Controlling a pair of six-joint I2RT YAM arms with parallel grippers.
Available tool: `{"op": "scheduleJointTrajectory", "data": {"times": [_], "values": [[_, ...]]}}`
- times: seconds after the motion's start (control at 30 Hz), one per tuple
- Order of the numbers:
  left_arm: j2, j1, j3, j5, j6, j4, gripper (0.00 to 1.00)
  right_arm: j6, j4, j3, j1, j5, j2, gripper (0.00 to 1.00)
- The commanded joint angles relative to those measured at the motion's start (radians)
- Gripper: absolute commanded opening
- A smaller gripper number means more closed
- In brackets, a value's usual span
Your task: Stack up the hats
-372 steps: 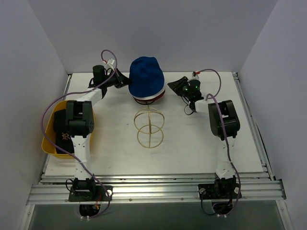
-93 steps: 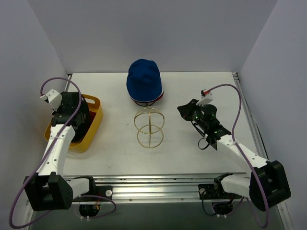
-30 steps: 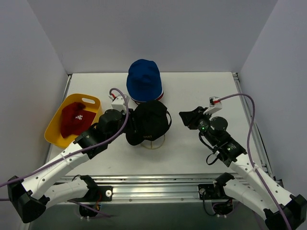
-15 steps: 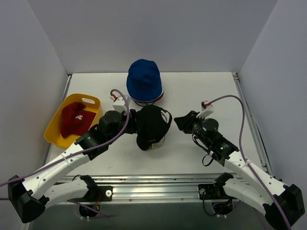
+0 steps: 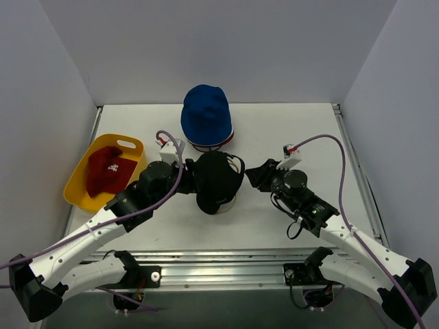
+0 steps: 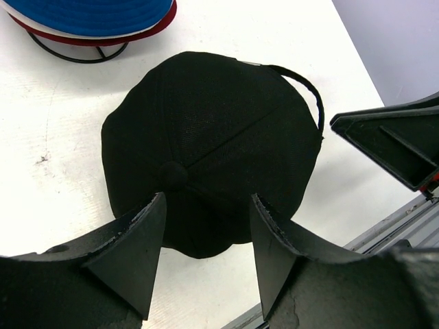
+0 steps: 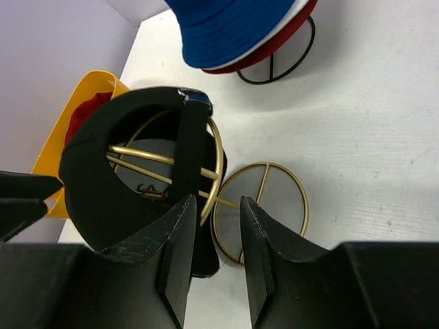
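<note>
A black cap [image 5: 218, 181] hangs sideways on the gold wire frame [image 7: 260, 205]. Its crown [image 6: 206, 144] faces my left gripper [image 6: 206, 233]. That gripper is open, its fingers either side of the cap's near rim and apart from it. The cap's hollow and back strap [image 7: 188, 151] face my right gripper [image 7: 218, 233], which is open by a narrow gap just in front of the gold rings. A blue hat [image 5: 207, 116] tops a pile with white and dark red rims [image 7: 288, 34] at the back. A red baseball cap [image 5: 104, 170] lies in the tub.
The yellow tub [image 5: 130, 147] sits at the left. The hat pile rests on a black wire stand [image 7: 274, 68] just behind the gold frame. My right gripper's fingers [image 6: 398, 140] show at the right of the left wrist view.
My left gripper has opened and let go of the black cap, which now hangs tilted on the gold frame. My right gripper has risen and moved toward the front, up to the cap's open side.
</note>
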Motion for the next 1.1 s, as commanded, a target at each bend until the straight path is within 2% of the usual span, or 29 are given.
{"op": "scheduleJointTrajectory", "data": {"times": [0.0, 0.23, 0.57, 0.7, 0.83, 1.07], "values": [[-0.021, -0.005, 0.006, 0.0, 0.015, 0.034, 0.6, -0.042, -0.013, 0.111, 0.014, 0.071, 0.017, 0.29], [-0.036, -0.005, 0.008, -0.041, 0.016, 0.008, 0.64, -0.092, -0.096, 0.203, 0.018, 0.148, 0.054, 0.33], [0.028, -0.005, 0.049, -0.084, 0.03, -0.003, 0.65, -0.169, -0.161, 0.335, 0.02, 0.069, 0.243, 0.36], [0.042, -0.004, 0.067, -0.092, 0.038, -0.003, 0.65, -0.145, -0.145, 0.286, 0.02, 0.137, 0.244, 0.33], [0.048, -0.004, 0.075, -0.098, 0.054, 0.002, 0.65, -0.131, -0.09, 0.223, 0.02, 0.126, 0.24, 0.26], [0.057, -0.004, 0.103, -0.084, 0.087, 0.032, 0.65, -0.114, -0.007, 0.159, 0.02, 0.096, 0.255, 0.25]]}}
